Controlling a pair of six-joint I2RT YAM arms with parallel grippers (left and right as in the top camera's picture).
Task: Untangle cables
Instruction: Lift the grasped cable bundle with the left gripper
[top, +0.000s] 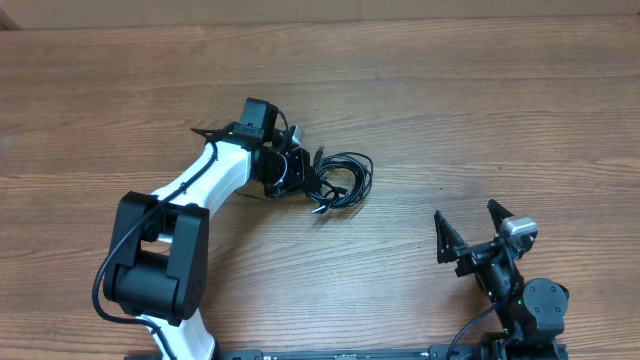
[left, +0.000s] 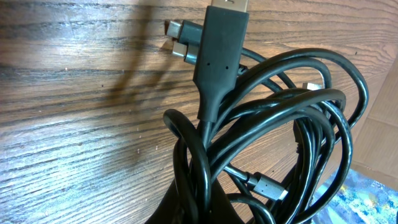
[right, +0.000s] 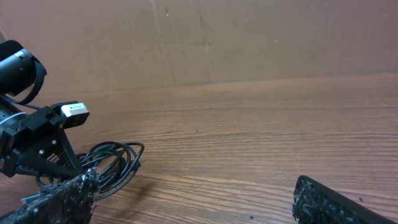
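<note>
The cables are a tangled bundle of thin black loops held just above the wooden table, just right of my left gripper. In the left wrist view the bundle fills the middle and right of the frame. A long black plug stands up with two small grey plugs behind it. Several strands run down between my left gripper's dark fingers, which are shut on them. My right gripper is open and empty at the lower right, far from the bundle. The right wrist view shows the bundle at far left beyond its open fingers.
The left arm reaches across the table's left half from the front edge. A cardboard wall stands behind the table. Bare wood lies between the bundle and my right gripper.
</note>
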